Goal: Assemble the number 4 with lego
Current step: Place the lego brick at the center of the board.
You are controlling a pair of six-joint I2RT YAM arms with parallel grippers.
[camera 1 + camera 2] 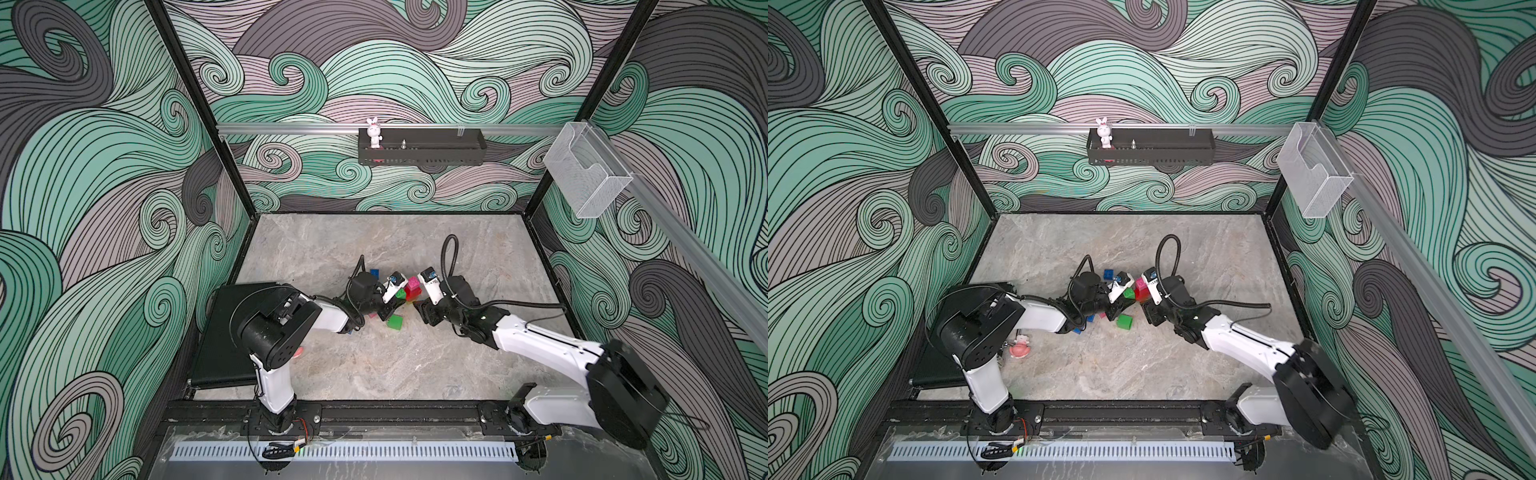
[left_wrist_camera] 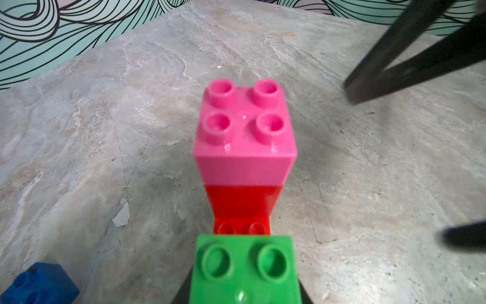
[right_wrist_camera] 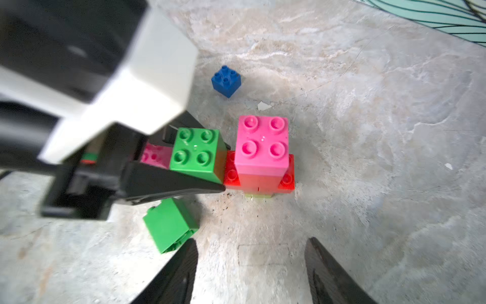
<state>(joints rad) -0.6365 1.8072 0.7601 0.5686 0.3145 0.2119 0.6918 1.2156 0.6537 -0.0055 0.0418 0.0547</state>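
Note:
My left gripper (image 1: 399,301) is shut on a green lego brick (image 2: 244,271), studs up. It holds the brick against the side of a small stack on the table. In that stack a pink brick (image 3: 263,142) sits on a red brick of its own width, which stands on a wider red brick (image 3: 231,171), and a lime brick (image 3: 259,196) shows underneath. My right gripper (image 3: 251,252) is open and empty, a short way back from the stack. A second green brick (image 3: 169,225) lies tipped on the table beside its left finger. A blue brick (image 3: 226,80) sits alone beyond the stack.
More loose bricks, blue (image 1: 1077,330) and pink (image 1: 1102,314), lie partly hidden under my left arm. A pink figurine (image 1: 1020,347) stands by the black mat (image 1: 224,332) at the table's left edge. A black shelf (image 1: 422,156) hangs on the back wall.

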